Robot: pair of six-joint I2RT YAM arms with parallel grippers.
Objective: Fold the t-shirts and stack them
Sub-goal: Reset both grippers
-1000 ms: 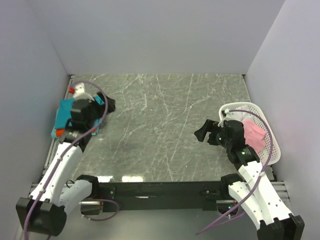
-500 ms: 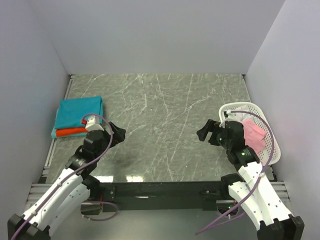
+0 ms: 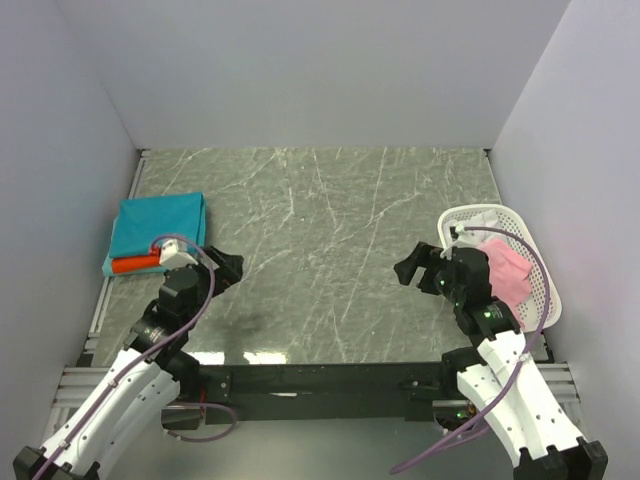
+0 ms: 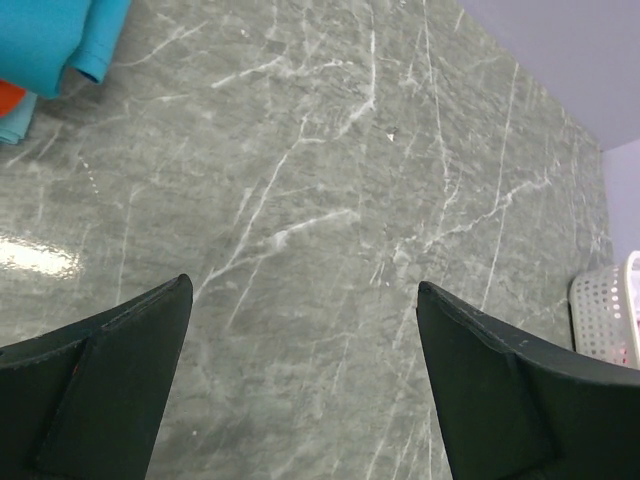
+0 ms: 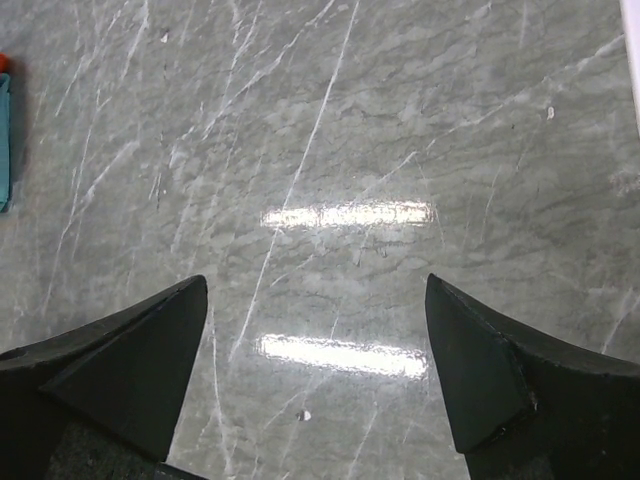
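Observation:
A folded teal-blue t-shirt (image 3: pixel 158 222) lies on a folded orange-red t-shirt (image 3: pixel 135 265) at the table's left edge; the stack's corner shows in the left wrist view (image 4: pixel 60 40). A crumpled pink t-shirt (image 3: pixel 508 272) and a white one (image 3: pixel 487 227) lie in the white mesh basket (image 3: pixel 545 290) at the right. My left gripper (image 3: pixel 228 268) is open and empty, to the right of the stack, over bare table (image 4: pixel 304 290). My right gripper (image 3: pixel 408 266) is open and empty, left of the basket, over bare table (image 5: pixel 316 290).
The table is grey-green marble (image 3: pixel 320 230), walled at the back and both sides. The basket's rim shows at the right edge of the left wrist view (image 4: pixel 605 315). A metal rail (image 3: pixel 330 380) runs along the table's near edge between the arm bases.
My left arm has pulled back from over the folded stack toward the near edge, uncovering the shirts. My right arm has barely shifted.

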